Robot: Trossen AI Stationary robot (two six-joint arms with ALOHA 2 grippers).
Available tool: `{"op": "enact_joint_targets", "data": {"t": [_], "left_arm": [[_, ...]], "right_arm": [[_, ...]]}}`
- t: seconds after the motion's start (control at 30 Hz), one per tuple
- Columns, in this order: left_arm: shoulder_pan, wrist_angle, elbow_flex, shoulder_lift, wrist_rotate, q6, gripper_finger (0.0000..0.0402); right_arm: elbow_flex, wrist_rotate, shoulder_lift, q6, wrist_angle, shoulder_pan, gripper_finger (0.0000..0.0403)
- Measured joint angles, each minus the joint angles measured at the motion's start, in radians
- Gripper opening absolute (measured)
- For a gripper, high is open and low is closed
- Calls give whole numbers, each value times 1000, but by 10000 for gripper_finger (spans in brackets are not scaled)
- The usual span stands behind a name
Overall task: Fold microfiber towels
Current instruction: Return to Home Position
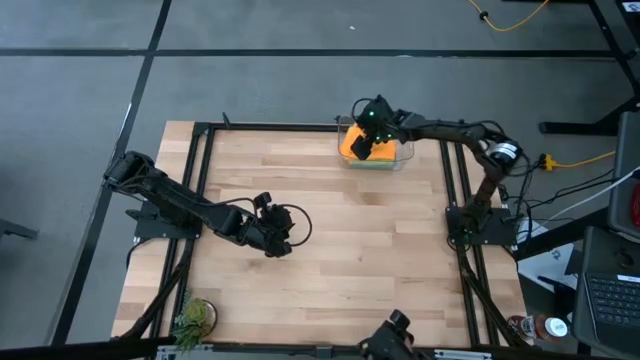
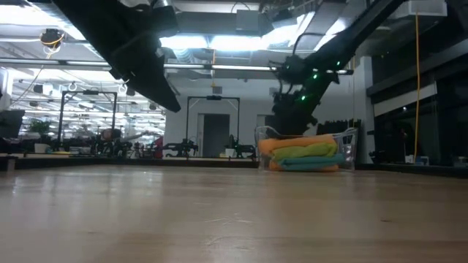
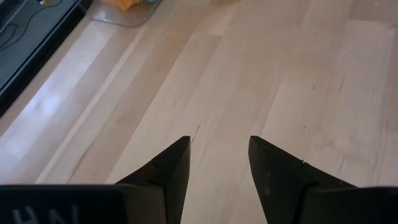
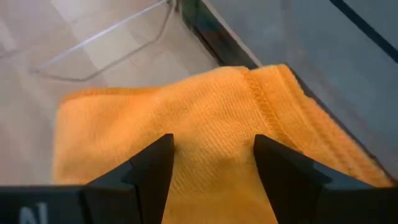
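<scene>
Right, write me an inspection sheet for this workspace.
Surface: wooden table, mostly bare.
Job's things: orange towel on top, green towel and teal towel beneath, folded and stacked in the clear bin at the table's edge.
Clutter: small plant at a table corner.
Grippers: left gripper open over bare wood; right gripper open above the orange towel.
Cables: yellow cable on the floor.
Surroundings: laptop beside the table.

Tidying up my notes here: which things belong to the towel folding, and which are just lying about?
Job: orange towel, green towel, teal towel, clear bin holding them, right pincer above it, left pincer over mid-table.
Lying about: potted plant, laptop.
</scene>
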Motion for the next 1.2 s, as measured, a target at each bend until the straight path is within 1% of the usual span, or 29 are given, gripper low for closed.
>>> {"op": "enact_joint_targets", "data": {"t": [0.17,0.3,0.4,0.53,0.63,0.73,0.8,0.9,1.03,1.13,1.2], "left_arm": [[0,4,-1,0,0,-5,157],[0,4,-1,0,7,-5,157],[0,4,-1,0,21,-4,157],[0,4,-1,0,26,-4,157],[0,4,-1,0,26,-4,157],[0,4,-1,0,26,-4,157],[0,4,-1,0,26,-4,157],[0,5,-1,0,26,-4,157],[0,5,-1,0,26,-5,157],[0,5,-1,0,26,-5,157],[0,4,-1,0,26,-4,157]], "right_arm": [[0,1,108,30,112,0,225],[1,1,129,33,119,0,225],[0,2,98,32,52,0,225],[12,13,7,35,-6,0,225],[16,95,-71,84,-72,0,225],[16,190,-111,136,-226,0,225],[15,231,-114,165,-321,0,225],[15,254,-85,187,-392,-1,225],[14,225,-18,186,-412,-1,225],[14,244,25,167,-406,0,225],[14,266,28,146,-411,0,225]]}}
